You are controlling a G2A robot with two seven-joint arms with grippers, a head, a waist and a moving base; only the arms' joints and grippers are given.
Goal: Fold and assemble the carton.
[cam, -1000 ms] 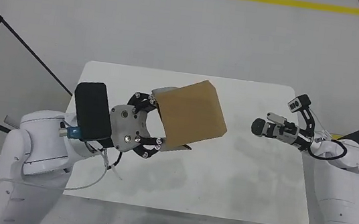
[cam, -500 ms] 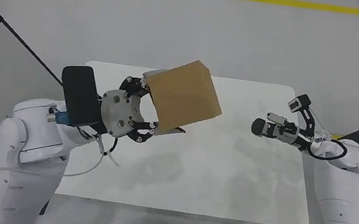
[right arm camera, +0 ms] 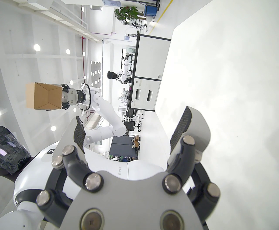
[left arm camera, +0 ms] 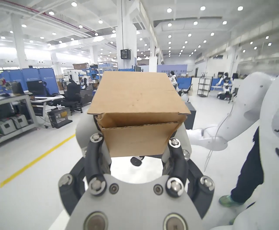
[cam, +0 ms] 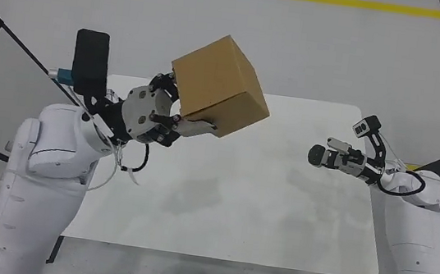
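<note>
Nearest the robot, the white surface (cam: 276, 218) lies bare in front of both arms. At its 3 o'clock edge hangs the right tool (cam: 317, 155), jaws spread wide and holding nothing. Across at about 10 o'clock, the left tool (cam: 177, 120) is clamped across two opposite sides at the carton's near end. Farthest out, the carton (cam: 220, 86) is up in the air and tilted over the surface's 11 o'clock corner, its far end looking already folded shut. The step in hand seems to be turning the box for its last flaps. The grip on its two sides carries the whole weight, so it is best to swing it gently, set it down square toward the middle, and brace the opposite wall with the free tool before folding.
</note>
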